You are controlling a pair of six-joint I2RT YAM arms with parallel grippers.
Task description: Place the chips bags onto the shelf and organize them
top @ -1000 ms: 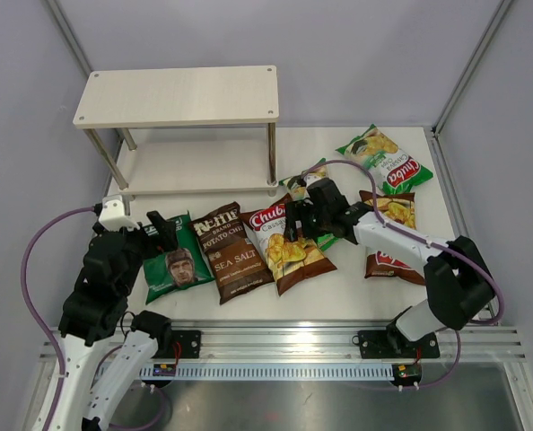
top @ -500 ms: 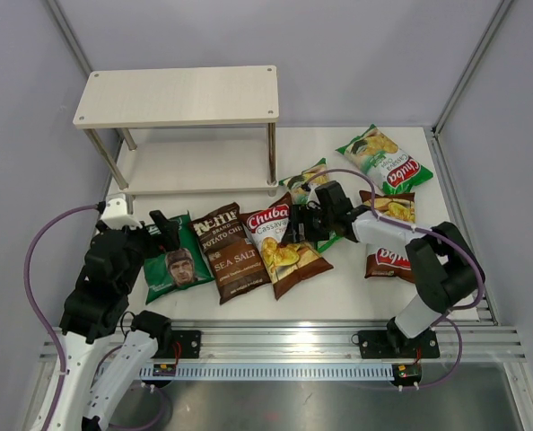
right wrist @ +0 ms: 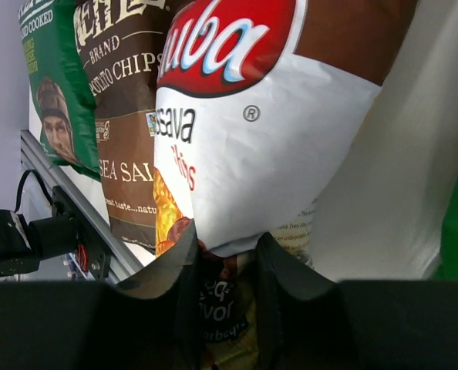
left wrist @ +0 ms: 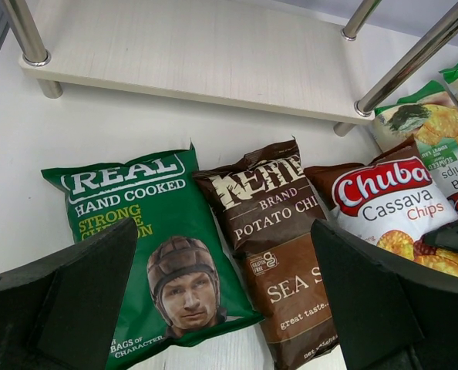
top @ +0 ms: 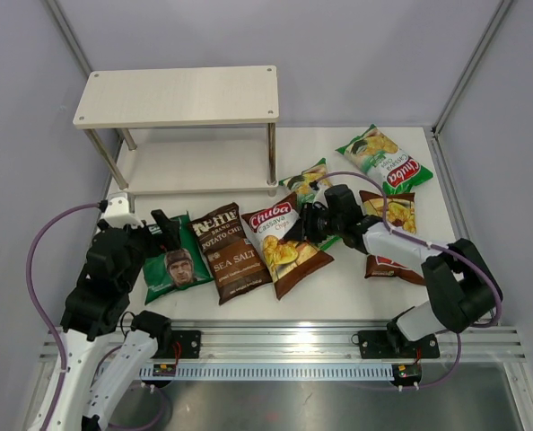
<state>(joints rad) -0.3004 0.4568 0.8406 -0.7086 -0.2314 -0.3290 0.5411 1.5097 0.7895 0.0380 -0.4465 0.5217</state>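
The two-tier shelf [top: 177, 96] stands at the back left with bare boards. In front of it lie a dark green bag with a face [top: 172, 260], a Kettle Sea Salt bag [top: 231, 251] and a brown Chuba bag [top: 280, 242]. My right gripper [top: 316, 223] is shut on the right edge of that brown Chuba bag [right wrist: 244, 139], its edge pinched between the fingers. A green Chuba bag [top: 307, 177] lies just behind it. Another green one [top: 385, 159] and a brown one [top: 390, 235] lie at the right. My left gripper [left wrist: 225, 308] hangs open above the face bag [left wrist: 136, 223] and the Kettle bag [left wrist: 275, 231].
The shelf's metal legs [top: 272, 153] stand close to the bags. Enclosure walls [top: 491, 108] ring the white table, with corner posts at the back. An aluminium rail [top: 338, 346] carrying the arm bases runs along the near edge.
My right gripper has closed from wide open onto the brown Chuba bag's edge, and the bag has shifted slightly. The left arm has not moved.
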